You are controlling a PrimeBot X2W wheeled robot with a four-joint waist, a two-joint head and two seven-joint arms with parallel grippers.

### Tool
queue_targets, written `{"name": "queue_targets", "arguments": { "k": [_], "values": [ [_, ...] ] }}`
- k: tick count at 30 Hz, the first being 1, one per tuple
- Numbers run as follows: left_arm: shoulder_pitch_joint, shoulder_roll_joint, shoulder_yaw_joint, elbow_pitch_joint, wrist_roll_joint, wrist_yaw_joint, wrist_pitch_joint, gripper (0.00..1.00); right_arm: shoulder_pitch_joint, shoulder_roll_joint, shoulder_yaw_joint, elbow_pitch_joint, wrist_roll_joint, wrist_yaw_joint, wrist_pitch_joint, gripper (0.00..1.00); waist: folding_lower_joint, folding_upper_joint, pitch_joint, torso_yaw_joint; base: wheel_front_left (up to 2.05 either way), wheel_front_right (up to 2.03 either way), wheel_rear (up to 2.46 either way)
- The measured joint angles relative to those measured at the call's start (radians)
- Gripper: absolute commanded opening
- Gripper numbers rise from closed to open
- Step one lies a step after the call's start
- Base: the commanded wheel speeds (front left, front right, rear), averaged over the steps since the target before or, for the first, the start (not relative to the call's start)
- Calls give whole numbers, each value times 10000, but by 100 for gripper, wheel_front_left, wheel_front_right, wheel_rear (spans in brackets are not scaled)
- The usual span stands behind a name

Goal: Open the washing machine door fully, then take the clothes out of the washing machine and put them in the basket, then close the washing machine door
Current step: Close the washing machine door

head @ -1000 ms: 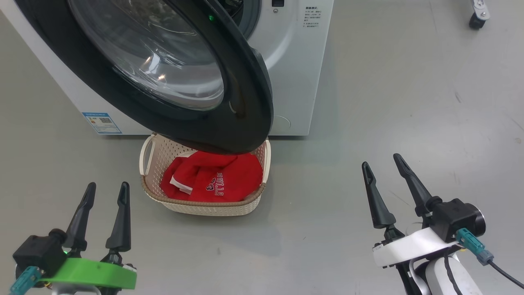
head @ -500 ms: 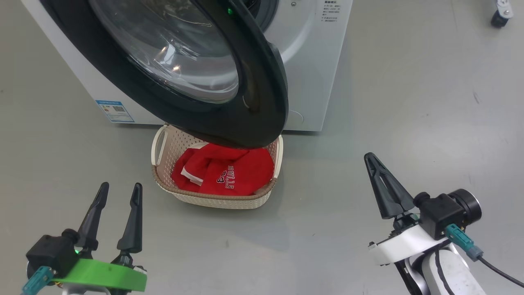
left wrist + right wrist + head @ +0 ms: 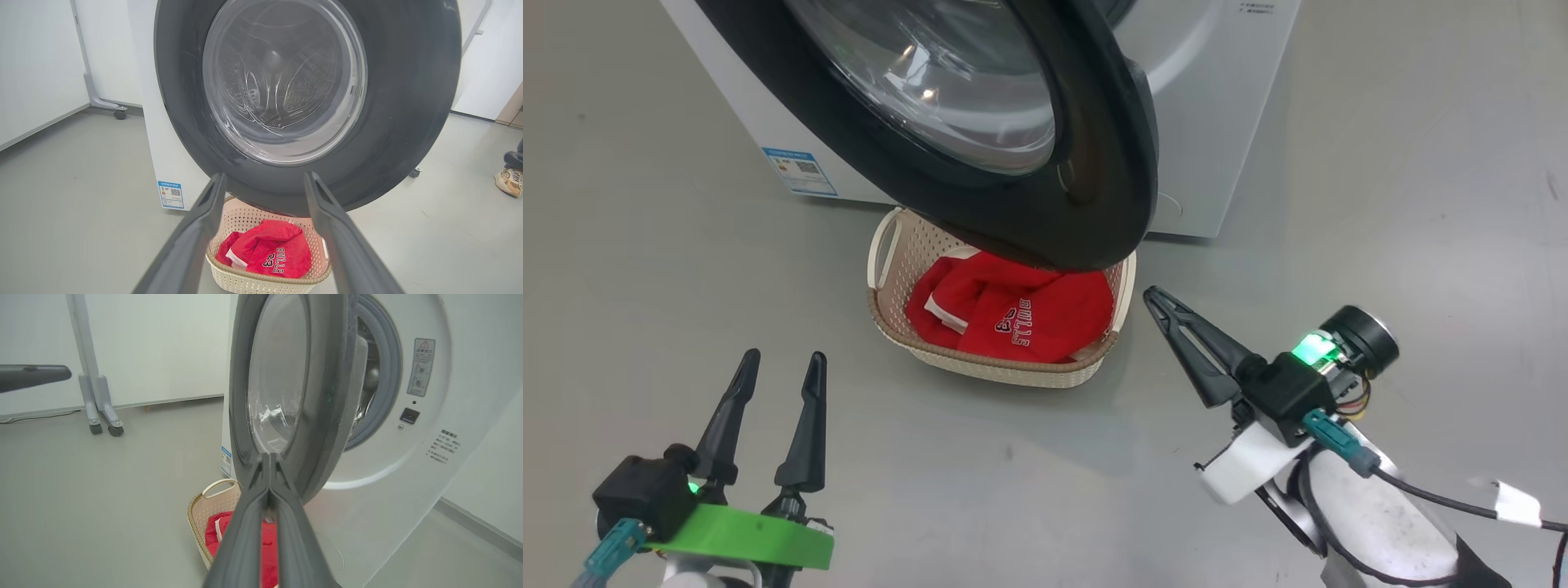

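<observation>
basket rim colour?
Brown, woven-look band atop the cream perforated basket. Clearest in the head view.

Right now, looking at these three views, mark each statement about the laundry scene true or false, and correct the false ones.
1. The clothes lie inside the basket. True.
2. The right end effector is wide open. False: its fingers are pressed together, holding nothing.
3. The washing machine door is shut against the washing machine. False: it stands swung open, its lower rim above the basket.
4. The left end effector is open and empty. True.
5. The basket sits on top of the washing machine. False: it is on the floor in front of it.
</observation>
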State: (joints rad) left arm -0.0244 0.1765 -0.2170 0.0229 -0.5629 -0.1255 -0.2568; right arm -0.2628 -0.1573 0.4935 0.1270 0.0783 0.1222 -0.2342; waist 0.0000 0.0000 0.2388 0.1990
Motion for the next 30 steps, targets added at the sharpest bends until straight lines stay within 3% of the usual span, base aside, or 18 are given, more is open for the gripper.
{"name": "queue_targets", "arguments": {
  "k": [5,9,30],
  "values": [
    [-293,-67,-117,-33,0,0,0,100,-895,-98,959,355,15,0,123,0,0,0,291,296,0,0,0],
    [-381,-132,-130,-31,0,0,0,100,-1512,-186,1156,650,180,0,190,0,0,0,529,525,0,0,0],
    [-941,-307,-71,-8,0,0,0,100,-3631,-608,382,1962,991,86,221,0,0,0,1605,1152,0,0,0]
  ]
}}
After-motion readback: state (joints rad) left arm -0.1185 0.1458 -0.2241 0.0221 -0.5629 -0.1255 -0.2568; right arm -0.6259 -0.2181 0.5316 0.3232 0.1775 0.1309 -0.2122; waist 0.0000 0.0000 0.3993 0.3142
